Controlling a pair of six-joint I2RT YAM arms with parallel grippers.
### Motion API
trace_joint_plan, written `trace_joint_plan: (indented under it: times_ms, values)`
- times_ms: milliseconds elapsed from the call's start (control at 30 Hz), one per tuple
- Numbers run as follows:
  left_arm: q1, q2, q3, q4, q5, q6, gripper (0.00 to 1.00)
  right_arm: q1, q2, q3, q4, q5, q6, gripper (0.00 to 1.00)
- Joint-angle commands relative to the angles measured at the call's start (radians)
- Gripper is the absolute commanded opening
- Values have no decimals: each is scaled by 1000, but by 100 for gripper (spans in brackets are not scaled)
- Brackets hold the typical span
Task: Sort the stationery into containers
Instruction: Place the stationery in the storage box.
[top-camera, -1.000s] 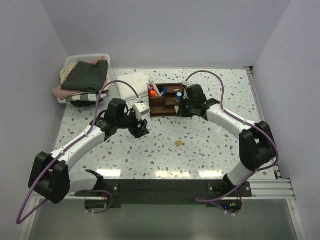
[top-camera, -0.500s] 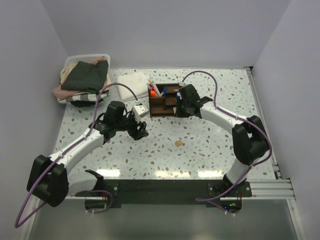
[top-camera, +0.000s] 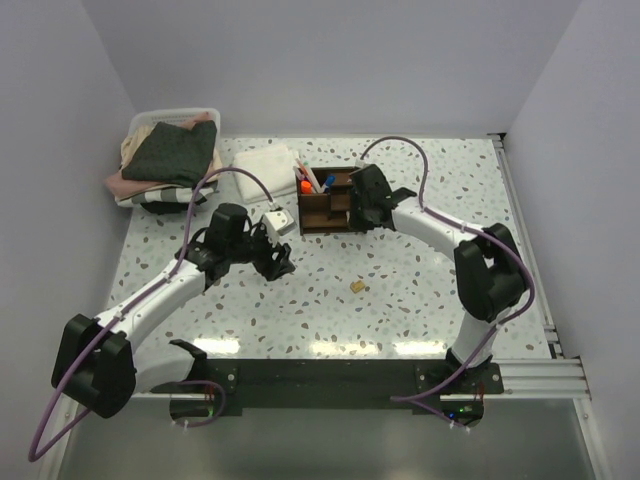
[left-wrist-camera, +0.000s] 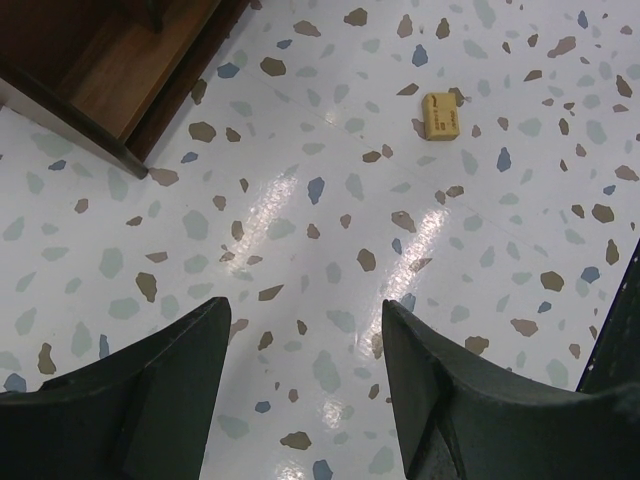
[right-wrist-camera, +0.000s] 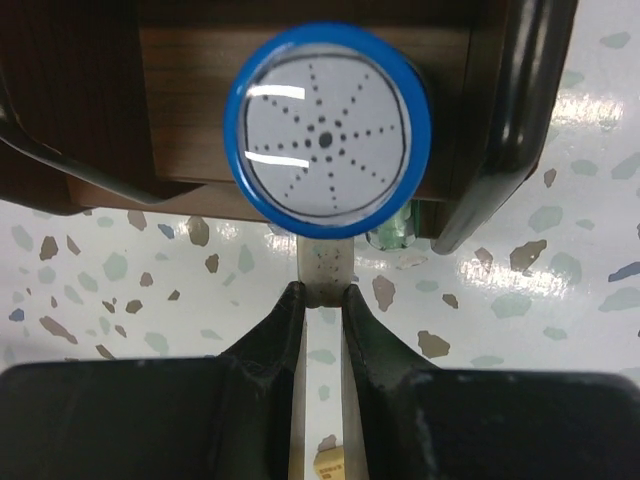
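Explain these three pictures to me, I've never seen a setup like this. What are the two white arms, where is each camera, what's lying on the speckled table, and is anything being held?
These are two robot arms bolted at the table's near edge, each ending in a two-finger gripper. The wide picture comes from a fixed camera above and behind them. The other two come from a camera on each wrist, looking past its own fingers. On the speckled table stand a dark wooden desk organiser with pens in it, a white bin of folded clothes and a folded white cloth. One small tan block lies loose. The left gripper is open and empty above bare table. The right gripper is shut on what looks like a small whitish piece, right at the organiser.
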Motion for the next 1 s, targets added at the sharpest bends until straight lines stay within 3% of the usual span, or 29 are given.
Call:
trace_joint_plan:
  times_ms: [0,600,967]
  values:
    - [9,-18,-9,41,0,-14,67,2,29,64,21,70,9,0]
    - [12,-3,-14,62,15,-26,67,16,80,118,35,140,-11,0]
    - [12,10,-2,61,20,-25,67,30,92,125,58,159,-4,18]
